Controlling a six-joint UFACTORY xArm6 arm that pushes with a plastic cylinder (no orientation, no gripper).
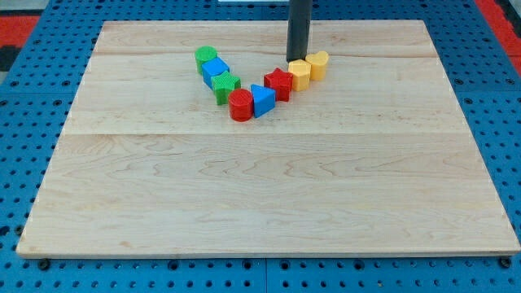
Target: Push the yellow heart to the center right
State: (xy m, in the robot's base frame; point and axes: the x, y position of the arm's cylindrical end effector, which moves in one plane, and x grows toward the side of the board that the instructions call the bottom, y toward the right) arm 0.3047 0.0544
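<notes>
1. Near the board's [269, 203] top edge, about midway across: eight blocks strung in a V.
2. Right arm, bottom to top — red cylinder [241, 105], blue triangle [262, 100], red star [279, 83], yellow block [299, 73], yellow heart [318, 64].
3. Left arm — green cylinder [206, 57], blue block [216, 71], green block [225, 85].
4. My tip [296, 59] just behind the yellow block, beside the heart; no jaws, just a bare rod.
</notes>
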